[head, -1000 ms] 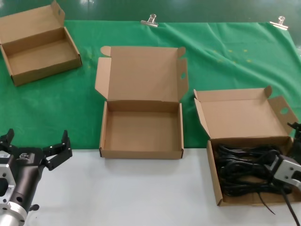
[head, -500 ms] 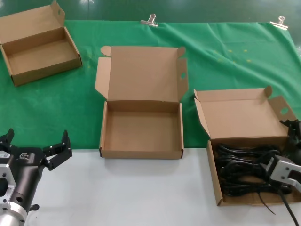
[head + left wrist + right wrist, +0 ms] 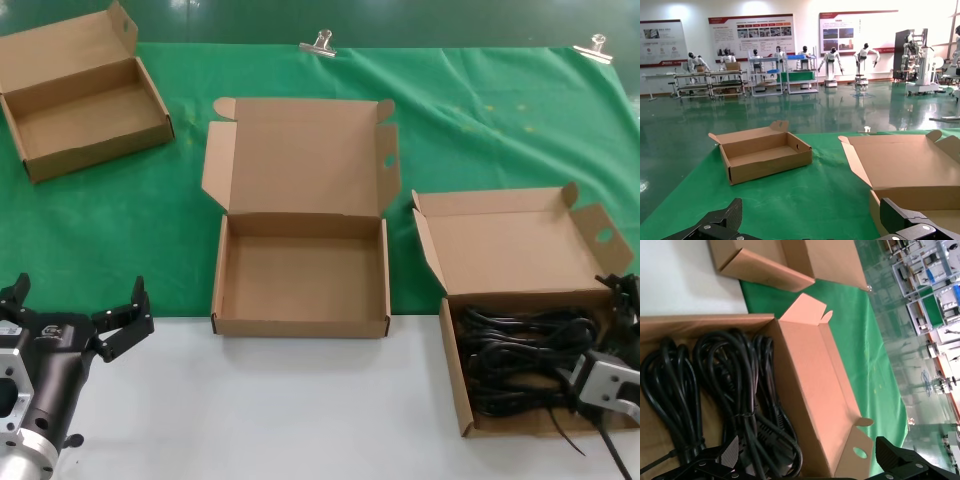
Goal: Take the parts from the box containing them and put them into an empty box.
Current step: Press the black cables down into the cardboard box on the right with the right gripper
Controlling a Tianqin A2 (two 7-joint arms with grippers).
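The parts point(image 3: 515, 358), black power cords coiled in bundles, fill the tray of the box containing them point(image 3: 452, 350) at the right. The right wrist view shows the same cords point(image 3: 715, 390) and the lid wing with its round hole point(image 3: 855, 452). My right gripper point(image 3: 628, 320) hovers open at that box's right side. Its jaws stand wide point(image 3: 810, 465), one finger over the cords and the other beyond the box wall. The empty box point(image 3: 300, 322) stands in the middle, lid up. My left gripper point(image 3: 80, 300) waits open at the near left.
A smaller open cardboard box point(image 3: 85, 95) sits at the far left on the green cloth point(image 3: 480, 110); the left wrist view shows it too point(image 3: 765, 155). White table surface point(image 3: 300, 410) runs along the near edge. Two metal clips point(image 3: 320, 42) pin the cloth's far edge.
My right gripper has drawn back toward the near right corner over the cord box, still open. The cords and my left arm have not moved.
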